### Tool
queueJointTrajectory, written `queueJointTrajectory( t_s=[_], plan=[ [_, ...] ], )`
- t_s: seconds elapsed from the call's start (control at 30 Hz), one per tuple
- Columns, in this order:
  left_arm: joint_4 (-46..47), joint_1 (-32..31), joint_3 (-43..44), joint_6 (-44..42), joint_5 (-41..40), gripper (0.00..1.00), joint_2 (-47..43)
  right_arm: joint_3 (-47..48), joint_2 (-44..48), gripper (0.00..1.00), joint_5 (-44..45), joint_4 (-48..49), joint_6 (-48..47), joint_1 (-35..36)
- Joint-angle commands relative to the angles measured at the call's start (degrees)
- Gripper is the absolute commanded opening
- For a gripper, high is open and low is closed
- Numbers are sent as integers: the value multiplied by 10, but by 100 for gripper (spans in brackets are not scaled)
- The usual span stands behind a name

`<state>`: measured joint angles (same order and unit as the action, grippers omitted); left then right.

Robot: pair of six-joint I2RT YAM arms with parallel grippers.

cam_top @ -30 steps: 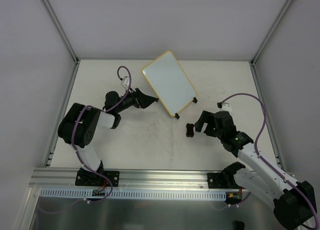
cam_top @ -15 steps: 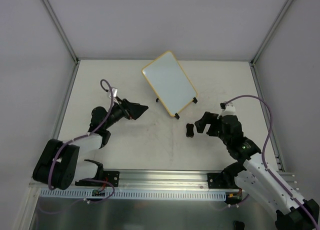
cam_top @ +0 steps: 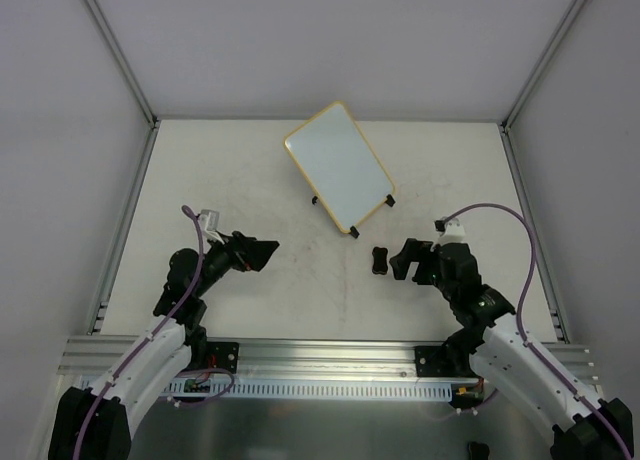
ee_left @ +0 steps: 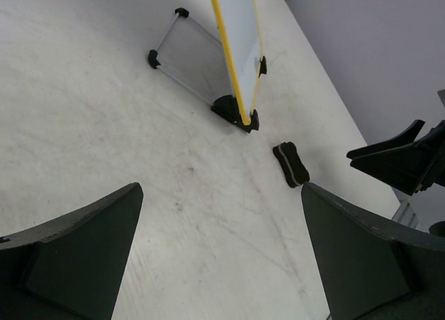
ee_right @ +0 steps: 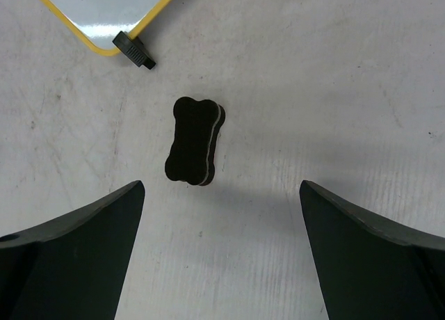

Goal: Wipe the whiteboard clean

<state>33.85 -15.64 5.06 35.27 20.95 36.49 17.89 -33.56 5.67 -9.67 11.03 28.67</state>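
As both arms draw back, the board looks clean

Since 1 second ago the left gripper (cam_top: 266,250) has backed well away from the whiteboard (cam_top: 338,167), which now stands propped far ahead of its spread, empty jaws. The right gripper (cam_top: 403,261) has eased back too. Its jaws gape wide, and the eraser (cam_top: 380,261) lies loose on the table (cam_top: 230,170) just ahead, nearer the left jaw and untouched. No red marks show on the board's face, so the wiping appears finished.

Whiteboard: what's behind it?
A prop stand with black feet, resting on the table; nothing else shows there. From above, the whiteboard covers most of that space.
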Motion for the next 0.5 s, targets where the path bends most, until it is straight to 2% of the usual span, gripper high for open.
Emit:
queueJointTrajectory(
  t_s=[0.0,0.47],
  plan=[
    [-56,3,-14,-34,-40,99,-37,-10,11,99,-1,48,-17,-3],
    [-62,3,-4,-38,-51,99,-14,-14,15,99,2,50,-20,-3]
  ],
)
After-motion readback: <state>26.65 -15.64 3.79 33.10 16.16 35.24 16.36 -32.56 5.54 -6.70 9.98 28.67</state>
